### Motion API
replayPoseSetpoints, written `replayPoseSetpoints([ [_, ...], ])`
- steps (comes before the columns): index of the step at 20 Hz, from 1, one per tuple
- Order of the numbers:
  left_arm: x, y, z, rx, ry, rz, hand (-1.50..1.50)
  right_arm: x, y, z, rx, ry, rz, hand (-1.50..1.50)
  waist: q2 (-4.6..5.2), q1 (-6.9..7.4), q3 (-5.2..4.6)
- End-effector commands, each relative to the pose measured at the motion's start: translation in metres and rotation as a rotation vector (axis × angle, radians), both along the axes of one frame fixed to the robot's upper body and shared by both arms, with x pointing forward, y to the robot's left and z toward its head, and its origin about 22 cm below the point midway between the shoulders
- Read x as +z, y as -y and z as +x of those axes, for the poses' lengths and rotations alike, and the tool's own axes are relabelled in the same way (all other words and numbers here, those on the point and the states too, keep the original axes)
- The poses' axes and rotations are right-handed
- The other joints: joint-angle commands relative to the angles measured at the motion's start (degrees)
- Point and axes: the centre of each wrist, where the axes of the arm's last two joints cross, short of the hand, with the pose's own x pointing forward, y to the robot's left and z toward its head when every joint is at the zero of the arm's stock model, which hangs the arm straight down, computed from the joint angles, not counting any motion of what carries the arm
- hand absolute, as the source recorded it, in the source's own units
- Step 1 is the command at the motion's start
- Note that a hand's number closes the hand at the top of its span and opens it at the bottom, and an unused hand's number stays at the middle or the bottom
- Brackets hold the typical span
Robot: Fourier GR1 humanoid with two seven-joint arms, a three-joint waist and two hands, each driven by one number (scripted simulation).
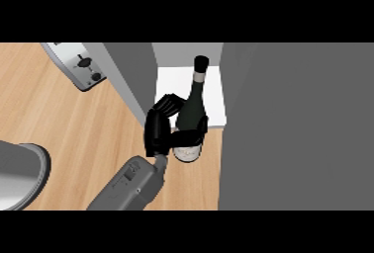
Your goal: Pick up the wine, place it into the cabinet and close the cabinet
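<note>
Left hand (158,131) has its fingers curled round the lower part of the wine bottle (191,106). The bottle is tilted, neck over the cabinet (169,79) floor, base out past its front edge. Not set down yet, and the door (292,123) isn't shut.

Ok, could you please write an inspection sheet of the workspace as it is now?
Surface: wooden counter, light brown.
Job's things: wine bottle tilted, neck over the cabinet shelf, base out over the counter.
Clutter: toaster at far left; grey round vessel at lower left edge.
Hands: left hand curled round the wine bottle; right hand not in view.
Cables: nothing seen.
Surroundings: grey panel left of the shelf; wide grey front at the right.
</note>
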Motion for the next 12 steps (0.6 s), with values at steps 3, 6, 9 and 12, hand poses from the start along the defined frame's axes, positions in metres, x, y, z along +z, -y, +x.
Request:
replayPoseSetpoints([
  [3, -0.013, -0.001, 0.016, 0.008, 0.0, -0.024, 1.5, 0.028, 0.01, -0.042, 0.083, 0.032, 0.055, -1.5, 0.1, -0.41, 0.02],
  [6, -0.027, -0.003, 0.014, 0.052, -0.008, -0.043, 1.5, 0.03, 0.004, -0.039, 0.084, 0.047, 0.091, -1.5, 0.27, -0.83, -0.07],
  [9, -0.024, -0.011, 0.031, 0.061, -0.028, -0.093, 1.5, 0.026, 0.008, -0.044, 0.067, 0.027, 0.064, -1.5, 0.15, -0.78, 0.0],
  [12, -0.027, -0.011, 0.035, 0.031, -0.053, -0.085, 1.5, 0.024, 0.015, -0.037, 0.05, 0.042, 0.071, -1.5, 0.13, -0.14, 0.05],
])
